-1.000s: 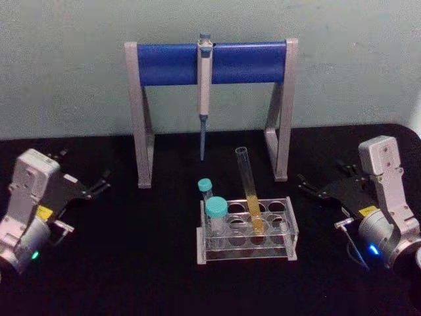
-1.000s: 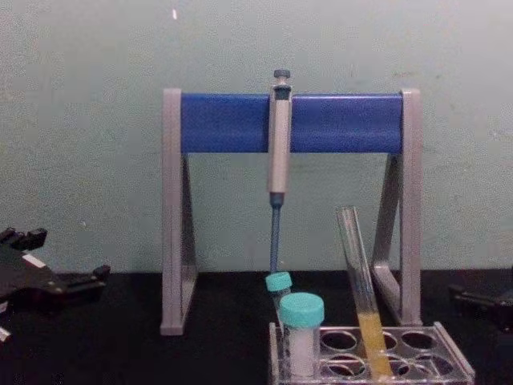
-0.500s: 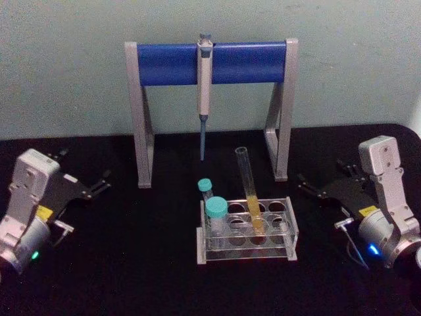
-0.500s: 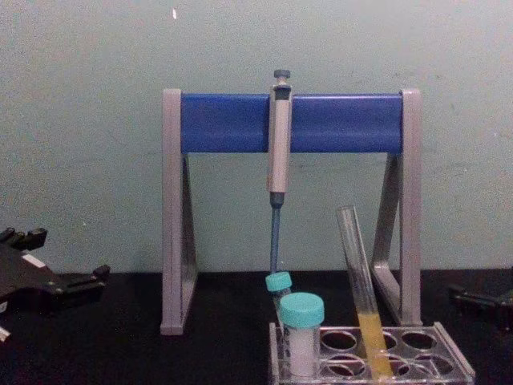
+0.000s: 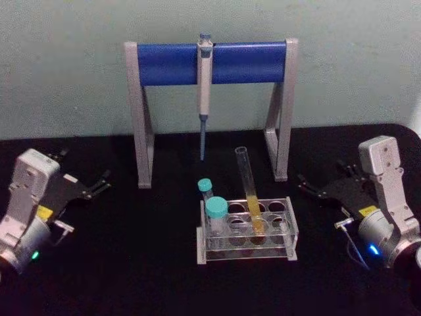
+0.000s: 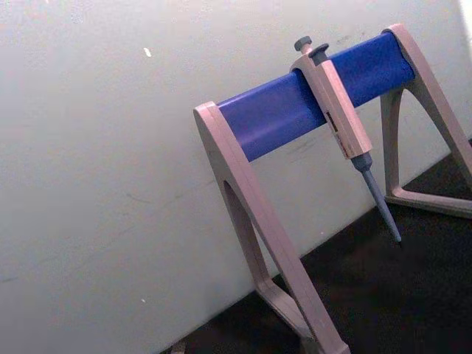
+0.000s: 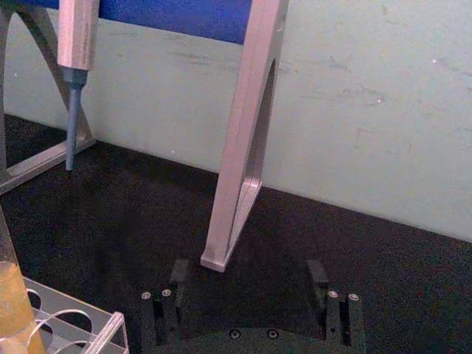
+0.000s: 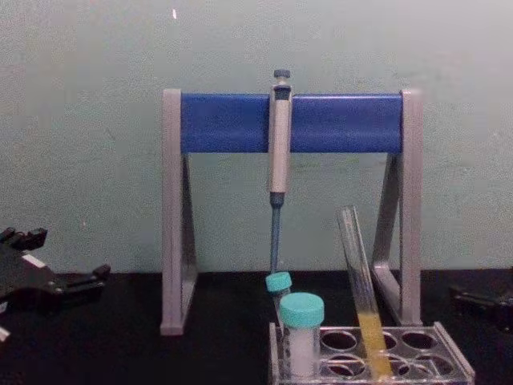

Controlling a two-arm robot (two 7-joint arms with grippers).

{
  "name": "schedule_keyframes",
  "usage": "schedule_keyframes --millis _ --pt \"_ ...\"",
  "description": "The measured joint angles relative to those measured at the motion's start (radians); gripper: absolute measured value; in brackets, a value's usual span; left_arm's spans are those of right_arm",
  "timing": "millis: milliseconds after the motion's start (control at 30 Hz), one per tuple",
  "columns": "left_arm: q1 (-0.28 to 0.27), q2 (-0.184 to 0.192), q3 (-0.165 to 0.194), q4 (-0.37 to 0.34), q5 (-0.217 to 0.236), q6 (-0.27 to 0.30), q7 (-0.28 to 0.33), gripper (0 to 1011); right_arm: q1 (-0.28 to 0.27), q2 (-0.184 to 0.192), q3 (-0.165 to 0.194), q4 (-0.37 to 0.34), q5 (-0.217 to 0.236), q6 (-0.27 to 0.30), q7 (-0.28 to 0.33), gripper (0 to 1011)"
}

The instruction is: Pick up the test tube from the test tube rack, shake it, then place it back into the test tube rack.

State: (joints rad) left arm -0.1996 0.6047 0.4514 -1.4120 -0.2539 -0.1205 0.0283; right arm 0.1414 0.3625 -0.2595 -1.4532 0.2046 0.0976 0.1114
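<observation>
The test tube (image 5: 248, 187) is a long clear glass tube with yellow liquid in its lower part. It stands leaning in the clear test tube rack (image 5: 290, 232) at the table's middle, also seen in the chest view as tube (image 8: 358, 281) and rack (image 8: 454, 354). My left gripper (image 5: 84, 166) rests far to the left of the rack, open and holding nothing. My right gripper (image 5: 321, 172) rests to the right of the rack, apart from it. In the right wrist view its fingers (image 7: 179, 273) stand wide apart with bare table between them.
A grey-and-blue pipette stand (image 5: 164, 64) stands behind the rack, with a pipette (image 5: 204, 92) hanging from its bar. Two teal-capped vials (image 5: 216, 210) sit in the rack's left holes. A pale wall closes the back of the black table (image 5: 131, 263).
</observation>
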Motion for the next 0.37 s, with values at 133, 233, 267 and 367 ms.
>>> schedule_keyframes --millis 133,233,267,367 --pt "0.000 0.000 0.000 0.000 0.000 0.000 0.000 1001 0.000 0.000 0.000 0.000 0.000 0.000 0.000 1000" --pt "0.000 0.000 0.000 0.000 0.000 0.000 0.000 1001 0.000 0.000 0.000 0.000 0.000 0.000 0.000 1000" --pt "0.000 0.000 0.000 0.000 0.000 0.000 0.000 1001 0.000 0.000 0.000 0.000 0.000 0.000 0.000 1000" --pt "0.000 0.000 0.000 0.000 0.000 0.000 0.000 1001 0.000 0.000 0.000 0.000 0.000 0.000 0.000 1000"
